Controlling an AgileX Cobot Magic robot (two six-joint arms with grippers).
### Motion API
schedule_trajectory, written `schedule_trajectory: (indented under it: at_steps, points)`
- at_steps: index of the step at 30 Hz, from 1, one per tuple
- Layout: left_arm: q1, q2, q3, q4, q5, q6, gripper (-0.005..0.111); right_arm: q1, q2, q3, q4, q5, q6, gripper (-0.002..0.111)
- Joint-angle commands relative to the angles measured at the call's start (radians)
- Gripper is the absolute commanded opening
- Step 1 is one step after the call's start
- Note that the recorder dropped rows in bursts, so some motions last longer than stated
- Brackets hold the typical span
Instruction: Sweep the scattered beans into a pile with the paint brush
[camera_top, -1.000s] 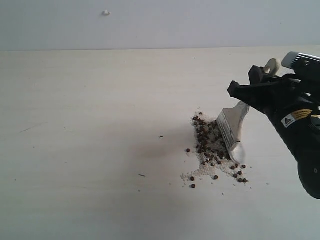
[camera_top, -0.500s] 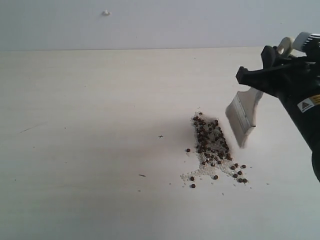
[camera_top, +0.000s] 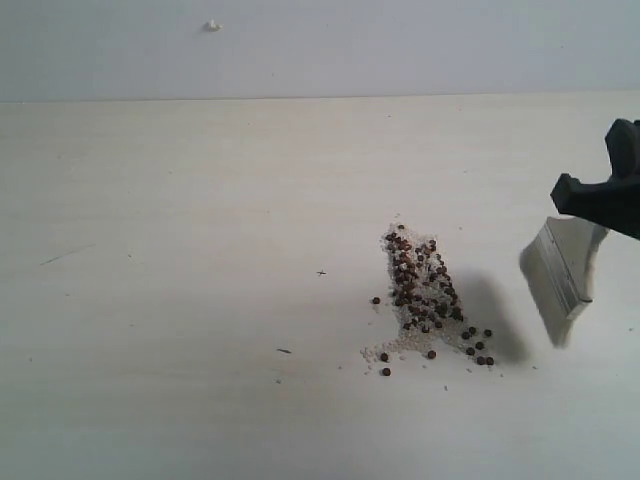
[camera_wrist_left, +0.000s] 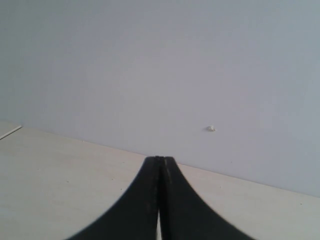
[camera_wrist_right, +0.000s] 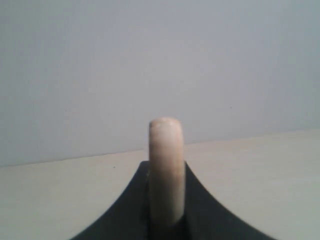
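Starting with the exterior view, the beans (camera_top: 422, 290) lie in a narrow heap right of the middle of the pale surface (camera_top: 180, 300), mingled with white crumbs (camera_top: 392, 349). A few strays sit just apart along the heap's near and left edges. To the right of the heap, clear of it, the paint brush (camera_top: 562, 278) hangs tilted with its bristles down. It seems to be lifted off the surface, though the angle makes that hard to settle. Its shadow (camera_top: 495, 315) falls between it and the beans. The right fingers (camera_top: 598, 195) show only partly at the frame's edge, above the ferrule. A small white speck (camera_top: 212, 25) sits on the grey wall (camera_top: 400, 45) behind.

From the left wrist view, the left fingers (camera_wrist_left: 145, 200) are pressed together with nothing between them, pointing toward the wall above the surface.

From the right wrist view, the right fingers are clamped on the brush's pale rounded handle end, which stands up between them.
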Motion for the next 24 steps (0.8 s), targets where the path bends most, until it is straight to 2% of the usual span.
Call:
schedule_trajectory:
  at_steps: [1, 13, 24]
  points:
    - [0.001, -0.006, -0.001, -0.005, 0.0, 0.002, 0.0, -0.004, -0.009, 0.033, 0.002, -0.022, 0.022, 0.0]
    - [0.001, -0.006, -0.001, -0.005, 0.0, 0.002, 0.0, -0.004, 0.085, 0.027, 0.003, -0.019, 0.052, 0.0]
    - [0.001, -0.006, -0.001, -0.005, 0.0, 0.002, 0.0, -0.004, 0.238, 0.025, -0.065, -0.072, 0.312, 0.0]
